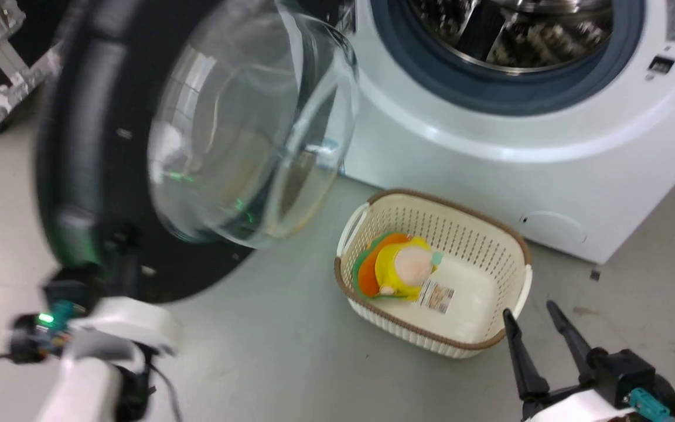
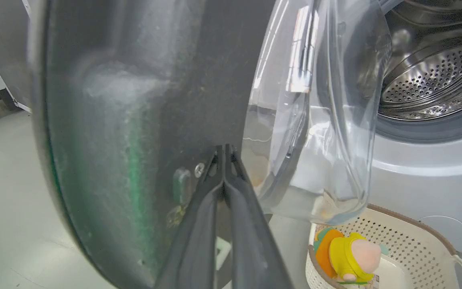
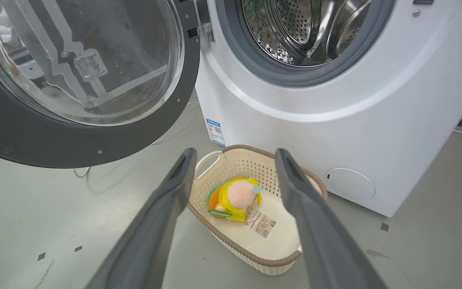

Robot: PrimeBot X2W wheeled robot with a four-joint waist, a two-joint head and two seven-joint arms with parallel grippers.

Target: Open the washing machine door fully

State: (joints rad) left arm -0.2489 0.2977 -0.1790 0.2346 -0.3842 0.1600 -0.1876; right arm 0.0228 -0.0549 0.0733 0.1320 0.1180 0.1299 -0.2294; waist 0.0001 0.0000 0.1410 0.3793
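Find the washing machine door swung well out to the left of the washing machine, hinged at the cabinet's left edge, glass bowl bulging toward the open drum, laundry basket on the floor just beside. Note the left end effector pinched shut on nothing, tips at the door's black inner ring beside a screw, seemingly touching. Note the right end effector spread wide, empty, off the basket's near right corner. Expect a stiff, fairly heavy panel, free-swinging on its hinge; glossy, so probably slippery. Push on the black ring far from the hinge, never on the glass; press steadily to avoid skidding off.
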